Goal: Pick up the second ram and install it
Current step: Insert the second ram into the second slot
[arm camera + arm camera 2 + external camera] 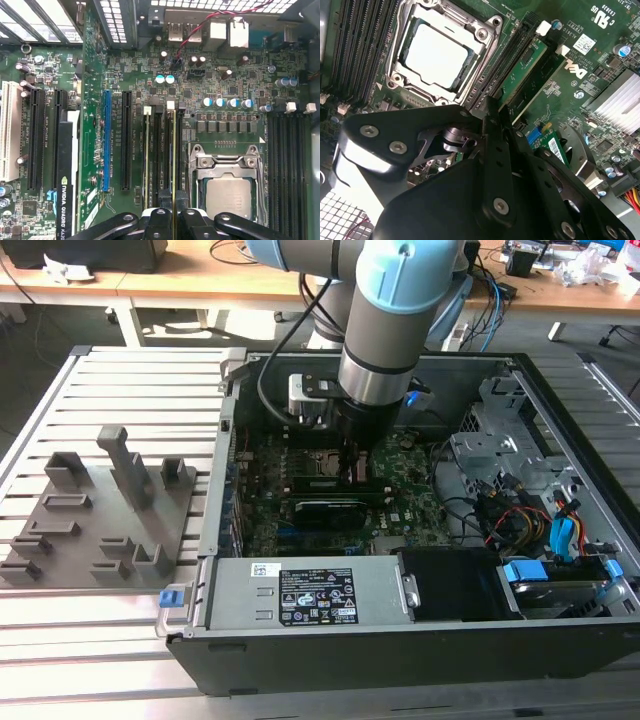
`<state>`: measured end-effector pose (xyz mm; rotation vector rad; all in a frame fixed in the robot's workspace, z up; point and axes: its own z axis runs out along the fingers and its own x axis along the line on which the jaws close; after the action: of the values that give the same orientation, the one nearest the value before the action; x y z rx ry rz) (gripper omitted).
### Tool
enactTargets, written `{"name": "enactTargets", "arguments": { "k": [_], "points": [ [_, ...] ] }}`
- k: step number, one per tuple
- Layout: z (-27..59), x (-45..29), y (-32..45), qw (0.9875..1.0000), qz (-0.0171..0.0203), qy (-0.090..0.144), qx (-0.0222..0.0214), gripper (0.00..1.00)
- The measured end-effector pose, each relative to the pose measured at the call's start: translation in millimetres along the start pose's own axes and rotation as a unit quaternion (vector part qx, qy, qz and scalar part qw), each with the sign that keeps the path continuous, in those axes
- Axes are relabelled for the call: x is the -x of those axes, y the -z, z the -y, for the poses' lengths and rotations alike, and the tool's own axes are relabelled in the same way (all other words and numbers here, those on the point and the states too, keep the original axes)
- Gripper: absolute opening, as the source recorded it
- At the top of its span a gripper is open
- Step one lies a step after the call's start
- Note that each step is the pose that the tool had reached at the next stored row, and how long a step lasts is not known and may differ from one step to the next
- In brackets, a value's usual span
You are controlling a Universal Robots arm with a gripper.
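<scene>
1. The second ram point(173, 150) stands on its long edge in a memory slot just beside the processor socket point(227, 192), in the first wrist view. Another stick point(147, 155) sits in a slot near it, on the side away from the socket.
2. That edge-on placement fits installing: the stick has to line up with the slot along its whole length to seat, so it is held square over it.
3. The gripper point(172, 215) has its fingers closed on the stick's upper edge, 1 on each side, in the first wrist view. Whether the stick is fully seated cannot be told.
4. In the exterior view the arm point(385, 330) reaches straight down into the open computer case point(520, 375), wrist vertical over the motherboard point(410, 480), between the case's walls.
5. The grey tray point(100, 505) lies outside the case, at the exterior view's left, well apart from the gripper.
</scene>
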<state>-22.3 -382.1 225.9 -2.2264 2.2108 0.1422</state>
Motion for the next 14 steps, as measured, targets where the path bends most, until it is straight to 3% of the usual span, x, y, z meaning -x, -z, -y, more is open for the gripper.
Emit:
{"name": "enactTargets", "arguments": {
  "k": [9,14],
  "points": [
    [0.3,0.0,-2.3,1.0000,0.0001,0.000,-0.0004,0.14],
    [0.1,-0.1,-0.9,1.0000,-0.0038,0.000,-0.0003,0.14]
  ]
}}
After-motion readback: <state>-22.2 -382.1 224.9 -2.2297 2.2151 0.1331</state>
